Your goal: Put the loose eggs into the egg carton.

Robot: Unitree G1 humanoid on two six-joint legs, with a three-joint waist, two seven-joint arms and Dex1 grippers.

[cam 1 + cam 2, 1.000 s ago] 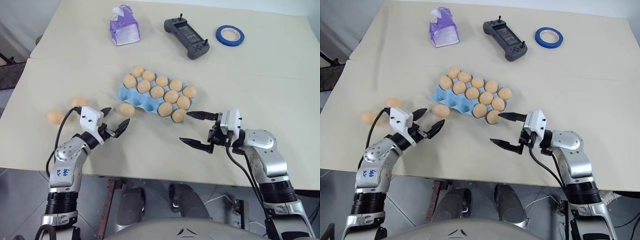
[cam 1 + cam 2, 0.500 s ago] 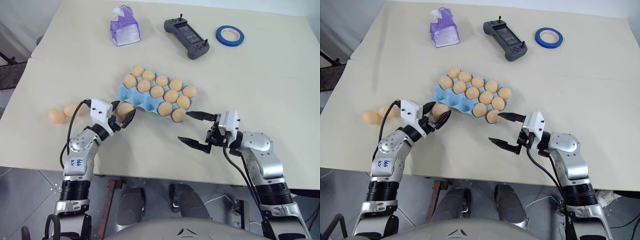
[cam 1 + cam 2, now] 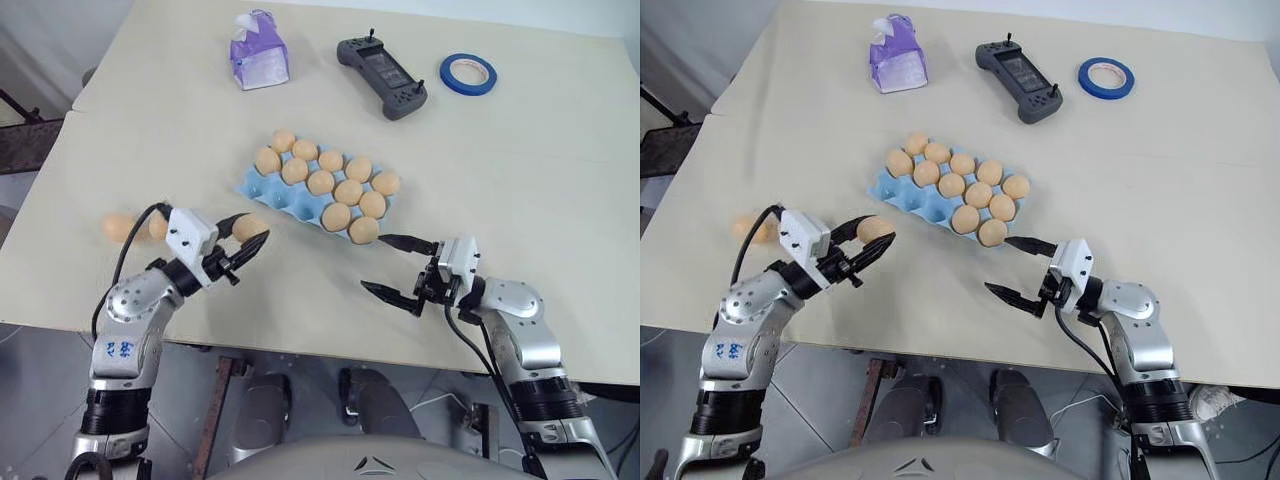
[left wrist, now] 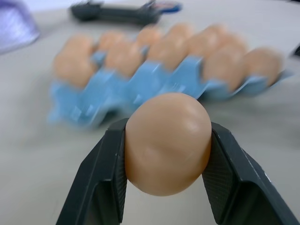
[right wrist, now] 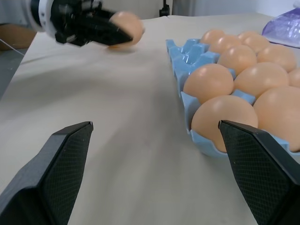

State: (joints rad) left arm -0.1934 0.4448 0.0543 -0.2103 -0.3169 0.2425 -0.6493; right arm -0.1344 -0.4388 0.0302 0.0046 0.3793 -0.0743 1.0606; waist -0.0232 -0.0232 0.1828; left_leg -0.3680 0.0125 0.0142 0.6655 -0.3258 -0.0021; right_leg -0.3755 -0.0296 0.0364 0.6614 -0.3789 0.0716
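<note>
Now the left gripper [image 4: 165, 180] clamps one egg [image 4: 167, 142] above the table, at eight o'clock from the egg carton [image 3: 262, 187], whose long axis runs ten-to-four; right gripper [image 3: 392, 266] gapes wide, empty.

Head stereo downward; wrist views table-level, close.
</note>
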